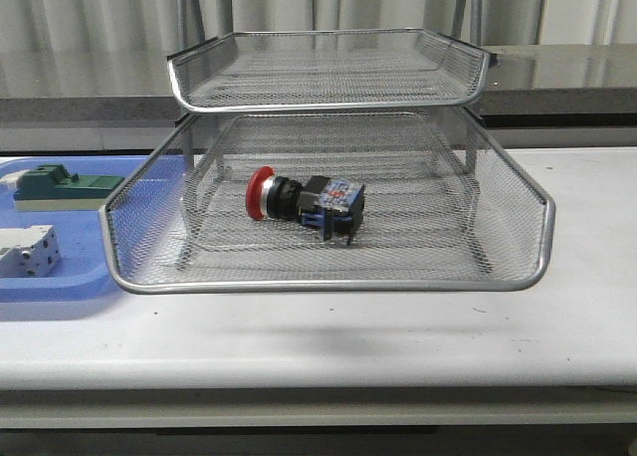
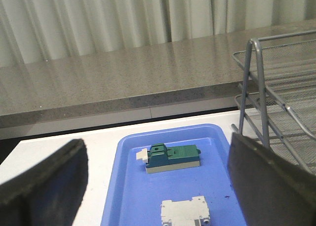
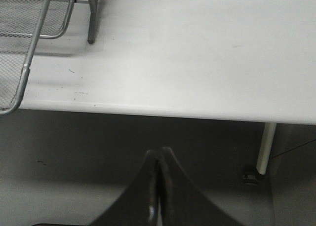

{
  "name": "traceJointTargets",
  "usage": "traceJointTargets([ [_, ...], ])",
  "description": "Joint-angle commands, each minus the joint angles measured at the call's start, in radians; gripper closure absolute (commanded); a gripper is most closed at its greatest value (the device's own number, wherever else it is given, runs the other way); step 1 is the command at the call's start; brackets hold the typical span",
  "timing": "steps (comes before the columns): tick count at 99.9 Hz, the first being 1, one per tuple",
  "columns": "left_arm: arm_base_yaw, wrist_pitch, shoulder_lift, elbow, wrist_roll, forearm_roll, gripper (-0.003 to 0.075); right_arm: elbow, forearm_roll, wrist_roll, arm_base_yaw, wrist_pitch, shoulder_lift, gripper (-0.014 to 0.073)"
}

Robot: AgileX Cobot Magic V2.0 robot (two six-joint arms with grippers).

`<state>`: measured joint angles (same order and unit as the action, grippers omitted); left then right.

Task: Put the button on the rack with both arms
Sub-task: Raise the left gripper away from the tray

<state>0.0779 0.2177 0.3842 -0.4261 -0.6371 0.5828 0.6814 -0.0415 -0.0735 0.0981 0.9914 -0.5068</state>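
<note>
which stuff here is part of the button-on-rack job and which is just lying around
Part of the job:
- button, lying on its side in the pulled-out tray
- rack
- left gripper, open
- right gripper, shut and empty

Just lying about:
- blue tray
- green part
- white-grey block

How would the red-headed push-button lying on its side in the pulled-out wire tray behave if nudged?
The red-headed black push-button would probably roll a little on its round head, then stop on its squarish blue rear block. It looks rigid and compact, so unlikely to flex. The silver wire-mesh rack's raised rim should keep it in.
</note>
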Motion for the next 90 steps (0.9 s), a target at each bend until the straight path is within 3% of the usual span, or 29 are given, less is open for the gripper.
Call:
traceJointTargets([
  [1, 0.002, -0.085, -0.033, 0.016, 0.006, 0.044, 0.0155, 0.031, -0.013, 0.002, -0.002, -0.057, -0.004, 0.0664],
  [72, 0.0, -0.101, -0.088, 0.084, 0.006, 0.15, 0.016, 0.031, -0.013, 0.002, -0.002, -0.057, -0.004, 0.0664],
  [79, -0.013, -0.101, -0.088, 0.084, 0.006, 0.15, 0.0207, 0.031, -0.013, 0.002, -0.002, -0.057, -0.004, 0.0664],
  [90, -0.034, -0.101, -0.088, 0.084, 0.006, 0.15, 0.0344, 0.031, -0.013, 0.002, -0.002, -0.057, -0.004, 0.0664],
])
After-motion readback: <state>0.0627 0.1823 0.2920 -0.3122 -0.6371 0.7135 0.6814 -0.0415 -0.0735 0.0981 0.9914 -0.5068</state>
